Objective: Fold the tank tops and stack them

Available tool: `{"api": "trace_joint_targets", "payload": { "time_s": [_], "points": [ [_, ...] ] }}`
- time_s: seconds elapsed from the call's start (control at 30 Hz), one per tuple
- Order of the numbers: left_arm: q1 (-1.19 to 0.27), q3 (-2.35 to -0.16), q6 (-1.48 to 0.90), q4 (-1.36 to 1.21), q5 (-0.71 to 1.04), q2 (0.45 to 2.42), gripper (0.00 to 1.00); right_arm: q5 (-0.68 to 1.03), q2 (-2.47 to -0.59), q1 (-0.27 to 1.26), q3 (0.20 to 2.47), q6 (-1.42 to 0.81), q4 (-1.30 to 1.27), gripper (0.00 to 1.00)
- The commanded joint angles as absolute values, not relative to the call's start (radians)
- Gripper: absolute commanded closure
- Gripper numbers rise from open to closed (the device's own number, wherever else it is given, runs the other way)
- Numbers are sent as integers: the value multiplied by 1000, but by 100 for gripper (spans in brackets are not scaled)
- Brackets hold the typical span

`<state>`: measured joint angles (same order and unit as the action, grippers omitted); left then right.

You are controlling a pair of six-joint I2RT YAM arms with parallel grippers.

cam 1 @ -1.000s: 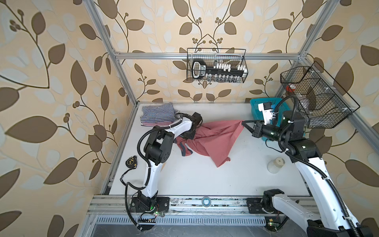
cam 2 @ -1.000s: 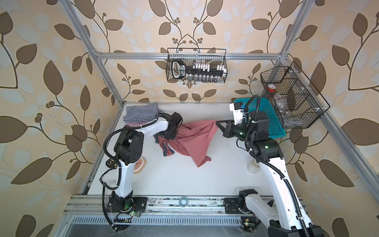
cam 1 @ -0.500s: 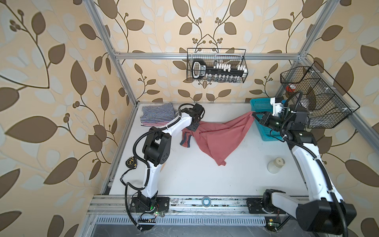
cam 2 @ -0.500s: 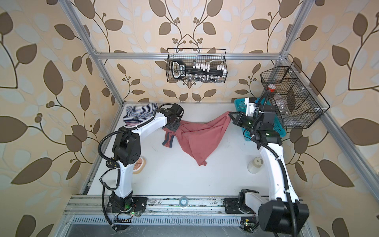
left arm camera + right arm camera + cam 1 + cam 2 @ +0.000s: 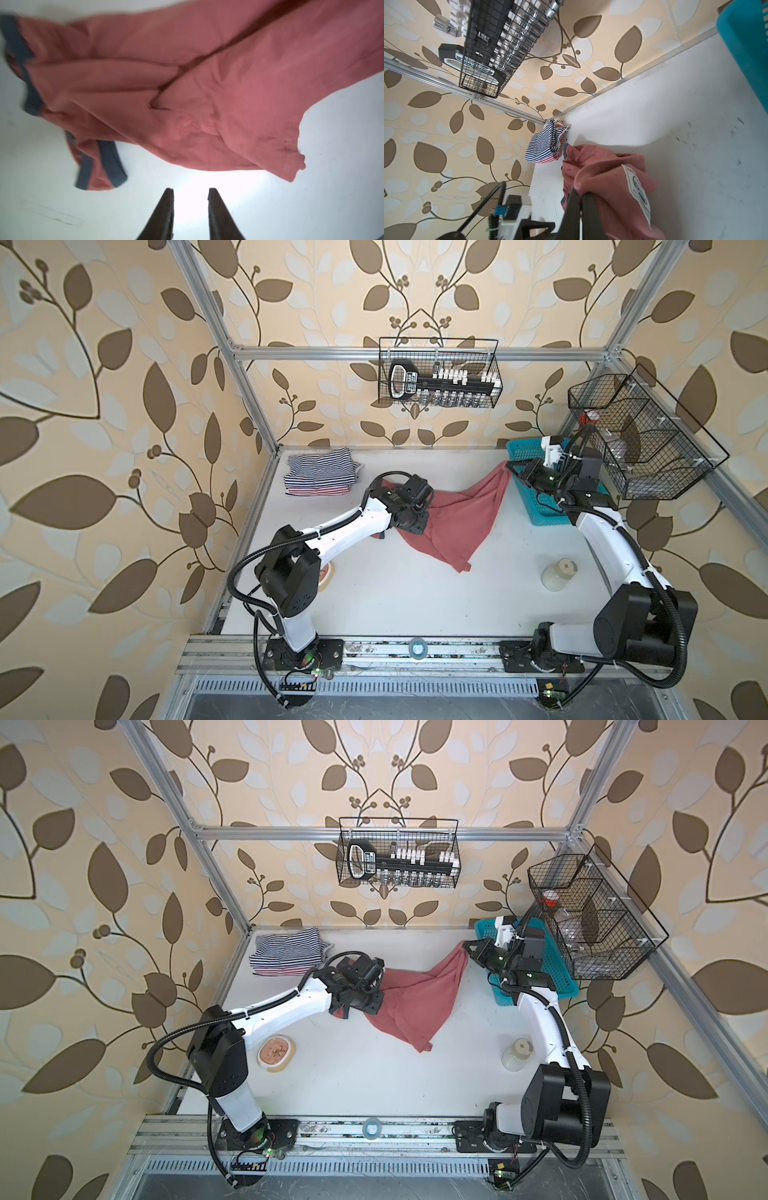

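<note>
The dusty red tank top (image 5: 453,514) (image 5: 415,1002) with grey-blue trim lies spread across the middle of the table. One corner is lifted toward the back right. My right gripper (image 5: 509,466) (image 5: 465,946) (image 5: 581,192) is shut on that raised corner, and a printed badge shows beside the grip. My left gripper (image 5: 190,189) (image 5: 411,522) (image 5: 361,1002) hovers over the top's left end (image 5: 207,83), open, with only bare table between its fingers. The navy-white striped tank top (image 5: 320,468) (image 5: 286,948) (image 5: 542,145) lies folded on the red-white striped one (image 5: 316,490) at the back left.
A blue plastic basket (image 5: 540,506) (image 5: 557,977) (image 5: 747,52) sits just behind the right gripper. Wire baskets hang on the back wall (image 5: 438,373) and right frame (image 5: 640,435). A white jar (image 5: 559,574) stands front right. A small round dish (image 5: 276,1052) lies by the left arm.
My left gripper has let go of the dusty red top and opened. My right gripper has pulled its corner down, back and right to the blue basket, stretching the cloth out.
</note>
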<state>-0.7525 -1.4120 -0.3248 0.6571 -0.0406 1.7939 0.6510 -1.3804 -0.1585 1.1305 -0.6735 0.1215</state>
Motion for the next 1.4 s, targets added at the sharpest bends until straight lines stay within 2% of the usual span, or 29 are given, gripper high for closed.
{"api": "trace_joint_targets", "payload": {
  "time_s": [0.0,0.07,0.13,0.6,0.7,0.77,0.8,0.93,0.97,1.0,1.13,1.37],
  "points": [
    [-781,-1414,-477,630,29,1848,63,649,-1385,-163,1134,-696,69,100],
    [-791,-1427,-510,628,31,1889,54,650,-1386,-163,1131,-696,66,100],
    [-793,-1436,-534,630,37,1920,49,651,-1383,-163,1131,-697,62,100],
    [-812,-1551,-605,752,1,2101,33,670,-1357,-172,1127,-697,59,100],
    [-811,-1589,-615,786,-27,2143,33,672,-1342,-173,1125,-697,61,100],
    [-812,-1604,-617,799,-28,2170,37,675,-1331,-175,1120,-697,60,100],
    [-812,-1609,-616,805,-24,2180,44,676,-1327,-176,1118,-697,61,100],
    [-811,-1608,-596,831,-20,2198,85,681,-1308,-191,1109,-702,61,100],
    [-811,-1604,-580,841,-25,2190,95,680,-1301,-198,1108,-702,61,100],
    [-811,-1600,-563,852,-32,2181,100,680,-1294,-205,1107,-704,62,100],
    [-798,-1580,-463,929,-113,2099,100,681,-1261,-250,1109,-705,80,100],
    [-693,-1496,-294,1020,-147,1891,100,660,-1184,-287,1096,-660,177,100]
  ]
}}
